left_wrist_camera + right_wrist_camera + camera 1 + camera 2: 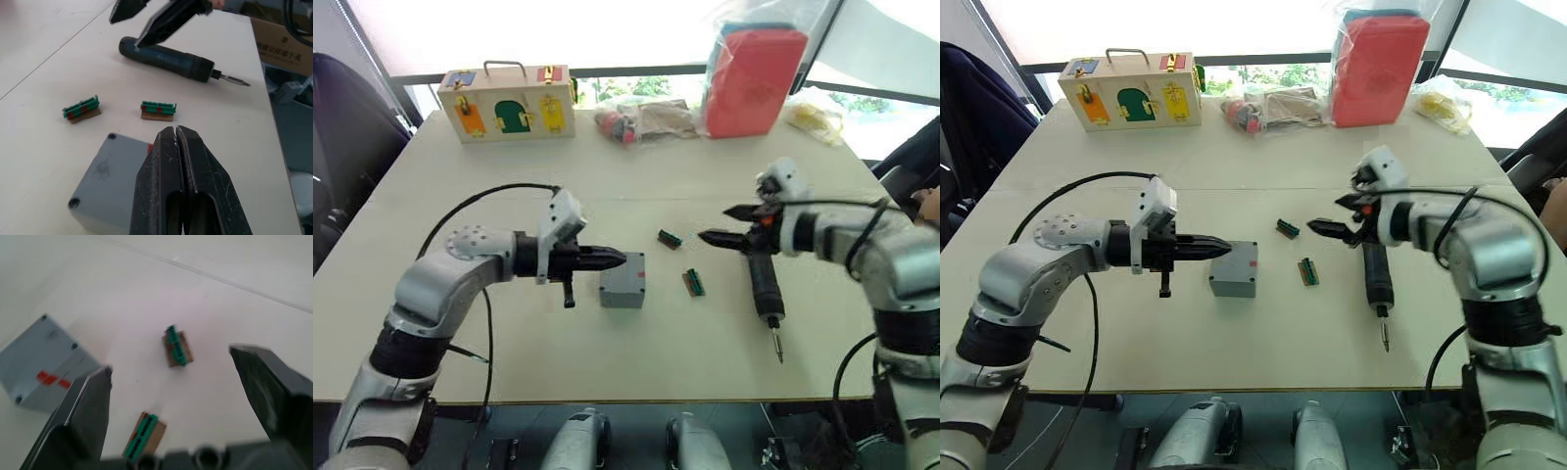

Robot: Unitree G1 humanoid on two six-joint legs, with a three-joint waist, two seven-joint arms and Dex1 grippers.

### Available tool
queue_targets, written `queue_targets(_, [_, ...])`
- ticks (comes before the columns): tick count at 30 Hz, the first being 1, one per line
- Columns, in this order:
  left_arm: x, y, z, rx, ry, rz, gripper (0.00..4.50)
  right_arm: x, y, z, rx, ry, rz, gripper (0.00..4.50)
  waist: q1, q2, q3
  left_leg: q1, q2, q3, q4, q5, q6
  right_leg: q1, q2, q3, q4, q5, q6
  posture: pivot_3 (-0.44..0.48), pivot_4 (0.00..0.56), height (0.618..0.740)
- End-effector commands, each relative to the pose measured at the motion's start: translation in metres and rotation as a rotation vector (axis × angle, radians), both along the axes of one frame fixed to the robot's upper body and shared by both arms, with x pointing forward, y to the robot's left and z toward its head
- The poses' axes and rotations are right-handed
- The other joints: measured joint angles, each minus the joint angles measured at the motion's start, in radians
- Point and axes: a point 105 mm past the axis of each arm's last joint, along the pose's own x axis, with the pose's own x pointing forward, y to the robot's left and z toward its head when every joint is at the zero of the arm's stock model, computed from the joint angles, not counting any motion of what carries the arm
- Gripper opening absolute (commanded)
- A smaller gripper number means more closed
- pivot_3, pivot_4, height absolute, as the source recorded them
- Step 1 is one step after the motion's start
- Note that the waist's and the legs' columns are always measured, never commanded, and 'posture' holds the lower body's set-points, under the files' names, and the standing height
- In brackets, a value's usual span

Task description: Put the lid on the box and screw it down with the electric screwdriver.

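While both arms hover over the table, nothing is held.

Left gripper [615, 259]: fingers pressed together, empty, tip just over the box at centre frame.
Right gripper [1332, 220]: spread wide, empty, centre-right, above the screwdriver's handle end.
Box [624, 279]: centre of the head views, grey lid [105, 171] apparently already seated on top, corner holes visible; rigid, light plastic, likely to slide on the smooth table if pushed.
Electric screwdriver [765, 287]: lying flat, right of centre, bit pointing toward the lower edge; stiff, probably moderately heavy, rounded so it may roll; best gripped mid-body.
Green connectors [693, 282]: two, between box and screwdriver.
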Motion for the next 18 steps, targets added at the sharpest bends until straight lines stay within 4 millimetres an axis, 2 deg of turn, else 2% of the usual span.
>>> queue_targets(1, [-0.011, -0.015, 0.009, 0.007, -0.091, -0.108, 0.0, -0.017, -0.026, -0.002, -0.057, 0.151, -0.15, 4.47, 0.0, 0.0, 0.0, 0.0, 0.0, 0.0, 0.0, 0.0, 0.0, 0.0, 0.0, 0.0, -0.001, 0.0, 0.0, 0.0, 0.15, 0.74])
queue_targets(2, [-0.011, -0.018, 0.009, 0.011, -0.099, -0.118, 0.0, -0.017, -0.032, -0.001, -0.057, 0.169, -0.176, 4.47, -0.001, 0.0, 0.0, 0.0, 0.0, 0.0, 0.0, 0.0, 0.001, 0.001, -0.001, 0.0, -0.001, 0.0, 0.0, 0.0, 0.15, 0.74])
queue_targets(3, [-0.011, -0.025, 0.008, 0.009, -0.116, -0.135, 0.0, -0.019, -0.046, -0.005, -0.062, 0.219, -0.227, 4.47, -0.004, 0.0, 0.0, 0.0, 0.0, 0.001, 0.001, -0.001, 0.002, 0.001, -0.001, 0.0, -0.001, 0.0, 0.0, 0.0, 0.15, 0.74])
queue_targets(6, [-0.011, -0.036, 0.004, -0.006, -0.146, -0.165, 0.0, -0.027, -0.066, -0.026, -0.014, 0.371, -0.29, 4.47, 0.001, 0.0, 0.0, 0.0, 0.0, 0.001, 0.001, -0.001, 0.002, 0.001, -0.001, 0.0, -0.001, 0.0, 0.0, 0.0, 0.15, 0.74])
queue_targets(11, [-0.012, -0.037, 0.0, -0.016, -0.155, -0.166, 0.0, -0.031, -0.065, -0.047, -0.009, 0.48, -0.312, 4.47, -0.008, 0.001, 0.0, 0.0, 0.0, 0.002, 0.002, -0.002, 0.004, 0.002, -0.001, 0.0, -0.002, 0.0, 0.0, 0.0, 0.15, 0.74])
queue_targets(18, [-0.012, -0.034, -0.006, -0.029, -0.145, -0.107, 0.0, -0.02, -0.048, -0.062, 0.001, 0.558, -0.316, 4.47, -0.008, 0.001, 0.0, 0.0, 0.001, 0.002, 0.002, -0.002, 0.004, 0.002, 0.0, 0.0, -0.002, 0.0, 0.0, 0.0, 0.15, 0.74])
